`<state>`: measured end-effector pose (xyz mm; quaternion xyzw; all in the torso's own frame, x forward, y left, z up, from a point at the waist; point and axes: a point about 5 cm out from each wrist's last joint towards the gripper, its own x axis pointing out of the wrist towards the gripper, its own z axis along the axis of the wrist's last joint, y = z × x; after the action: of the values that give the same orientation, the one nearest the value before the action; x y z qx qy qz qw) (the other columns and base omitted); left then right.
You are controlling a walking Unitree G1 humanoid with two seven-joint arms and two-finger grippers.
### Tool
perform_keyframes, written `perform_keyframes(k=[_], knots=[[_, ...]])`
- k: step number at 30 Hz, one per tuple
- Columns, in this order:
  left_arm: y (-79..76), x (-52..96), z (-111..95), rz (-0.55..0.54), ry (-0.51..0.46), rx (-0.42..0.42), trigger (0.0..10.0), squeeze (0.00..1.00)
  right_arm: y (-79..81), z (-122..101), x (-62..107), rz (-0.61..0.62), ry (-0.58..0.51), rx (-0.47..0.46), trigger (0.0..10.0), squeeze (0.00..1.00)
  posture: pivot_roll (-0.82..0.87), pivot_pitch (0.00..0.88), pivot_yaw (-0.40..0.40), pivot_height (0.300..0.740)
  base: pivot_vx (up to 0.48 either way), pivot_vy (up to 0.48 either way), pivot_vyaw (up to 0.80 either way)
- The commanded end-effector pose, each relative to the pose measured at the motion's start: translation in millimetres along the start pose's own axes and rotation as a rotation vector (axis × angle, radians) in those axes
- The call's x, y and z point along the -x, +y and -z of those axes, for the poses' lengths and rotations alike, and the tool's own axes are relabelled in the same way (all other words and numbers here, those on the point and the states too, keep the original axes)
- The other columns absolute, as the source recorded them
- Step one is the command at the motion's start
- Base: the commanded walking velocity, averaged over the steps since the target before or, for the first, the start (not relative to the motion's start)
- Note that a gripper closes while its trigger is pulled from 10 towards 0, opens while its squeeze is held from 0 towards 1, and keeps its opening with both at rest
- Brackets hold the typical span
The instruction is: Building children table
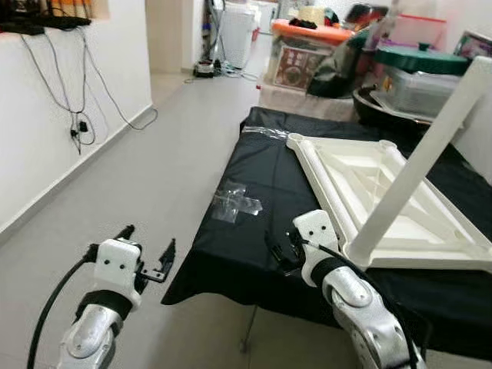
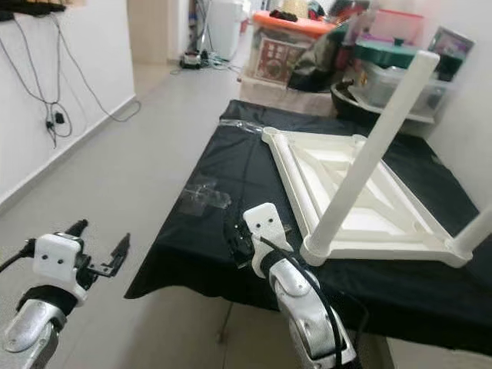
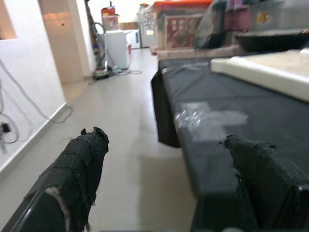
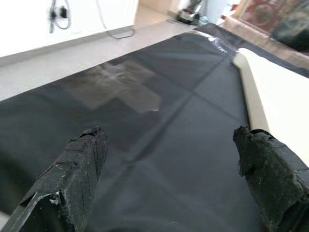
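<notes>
The right gripper (image 4: 171, 183) is held spread and empty over the black-covered tabletop (image 1: 238, 231), with the upturned white children's table (image 1: 369, 192) just beyond it to its right, underside up so legs can be fitted. One table leg (image 1: 419, 165) is already seated at the near corner. The left gripper (image 3: 164, 183), also spread and empty, is held off the tabletop's edge above the floor (image 1: 154, 177), clear tape stuck to the cloth ahead of both.

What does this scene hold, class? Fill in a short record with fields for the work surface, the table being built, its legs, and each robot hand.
Work surface: black cloth over a low platform
Table: white table top, lying upside down on the cloth
Legs: one white leg standing in the near corner socket; another partly seen at the right edge
Plastic: clear tape on the cloth
Left hand: open, over the floor beside the cloth
Right hand: open, above the cloth, holding nothing
</notes>
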<state>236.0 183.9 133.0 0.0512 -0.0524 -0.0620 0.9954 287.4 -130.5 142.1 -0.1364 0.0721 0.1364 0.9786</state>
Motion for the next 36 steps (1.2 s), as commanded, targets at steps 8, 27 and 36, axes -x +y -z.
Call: perform_keyframes(k=[8, 27, 36], knots=[[0.7, 0.1, 5.2, 0.007, 0.003, 0.039, 10.0, 0.00, -2.9, -7.9, -14.1, 0.019, -0.021, 0.006, 10.0, 0.00, 0.12, 0.000, -0.150, 0.740, 0.342, 0.000, 0.00], [-4.2, 0.0, 3.4, 0.032, -0.014, 0.045, 10.0, 0.00, 3.8, -8.8, -26.8, 0.020, -0.010, 0.004, 10.0, 0.00, 0.13, 0.000, -0.153, 0.740, 0.337, 0.000, 0.00], [-5.8, 0.6, 2.0, 0.037, -0.020, 0.045, 10.0, 0.00, -5.8, -4.4, -30.8, 0.006, 0.005, 0.025, 10.0, 0.00, 0.14, 0.000, -0.160, 0.740, 0.133, 0.000, 0.00]])
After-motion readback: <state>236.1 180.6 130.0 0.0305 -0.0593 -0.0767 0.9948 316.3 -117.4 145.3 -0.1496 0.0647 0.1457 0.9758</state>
